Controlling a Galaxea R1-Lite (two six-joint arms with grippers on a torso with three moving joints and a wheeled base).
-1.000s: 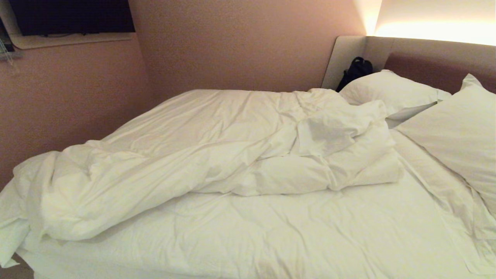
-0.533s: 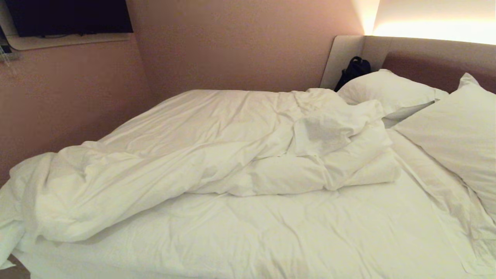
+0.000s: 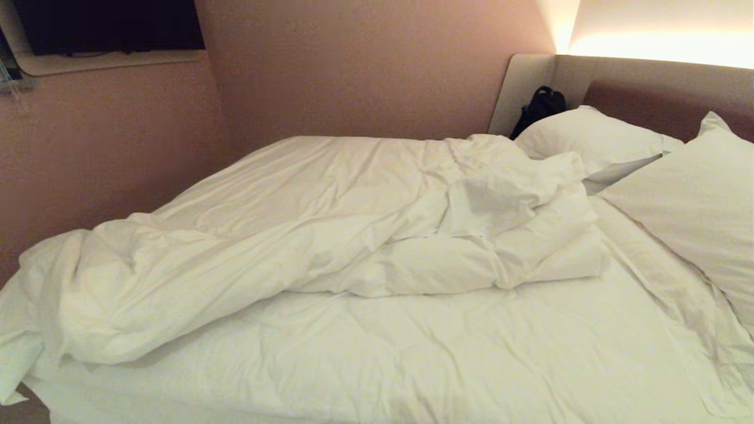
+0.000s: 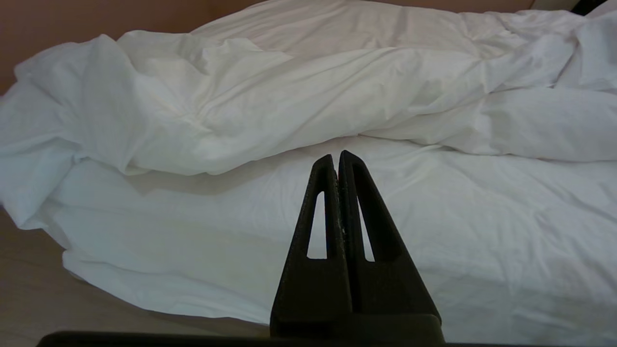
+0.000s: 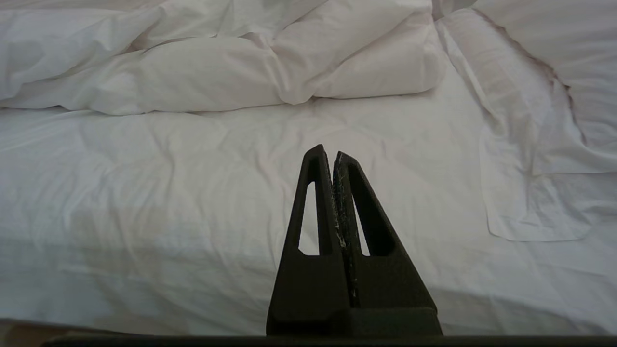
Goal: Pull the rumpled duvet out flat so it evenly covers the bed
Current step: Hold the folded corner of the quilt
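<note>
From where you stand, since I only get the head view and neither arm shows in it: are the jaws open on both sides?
Observer: No. The left gripper is shut, empty, short of the duvet.
Operator: And the right?
Observer: The right gripper is shut too, empty, over bare sheet.
Operator: Anything below the bed's near left corner?
Observer: Yes, the floor shows there, with bedding hanging over the edge.
</note>
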